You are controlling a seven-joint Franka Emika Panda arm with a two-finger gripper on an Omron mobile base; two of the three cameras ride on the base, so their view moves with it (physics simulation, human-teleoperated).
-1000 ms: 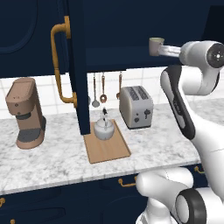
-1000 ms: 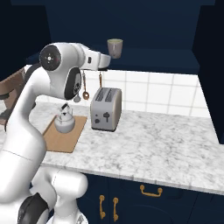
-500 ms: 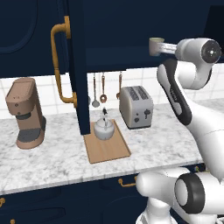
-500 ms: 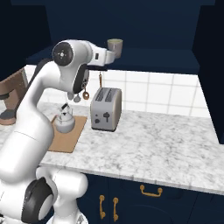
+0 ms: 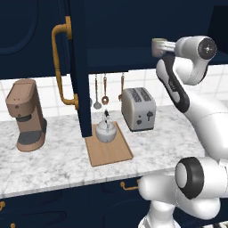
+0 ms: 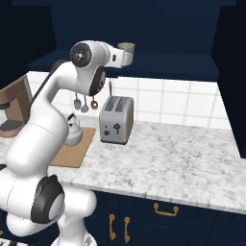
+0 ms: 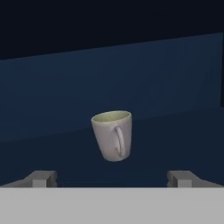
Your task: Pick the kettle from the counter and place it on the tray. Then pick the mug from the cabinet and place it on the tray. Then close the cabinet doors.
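The pale grey-green mug [image 7: 113, 134] stands on the navy shelf of the open cabinet [image 5: 120, 58], and I also see the mug [image 5: 157, 46] [image 6: 127, 47] from both base cameras. My gripper [image 7: 111, 178] is open, raised to shelf height just in front of the mug, its fingertips [image 7: 41, 178] wide apart and short of it. The gripper [image 5: 165, 46] holds nothing. Down on the counter [image 5: 58, 160], the small silvery kettle [image 5: 106, 130] [image 6: 73, 132] sits on the wooden tray [image 5: 111, 150] [image 6: 72, 153].
The left cabinet door [image 5: 76, 67] hangs open over the tray's left end, its brass handle [image 5: 60, 67] facing left. A silver toaster [image 5: 139, 108] [image 6: 115, 119] stands right of the tray, a brown coffee machine [image 5: 26, 115] at far left. Utensils [image 5: 104, 91] hang on the tiled wall.
My arm has lifted and stretched, bringing the open gripper closer to the mug on the shelf. The mug, kettle and tray have not moved.
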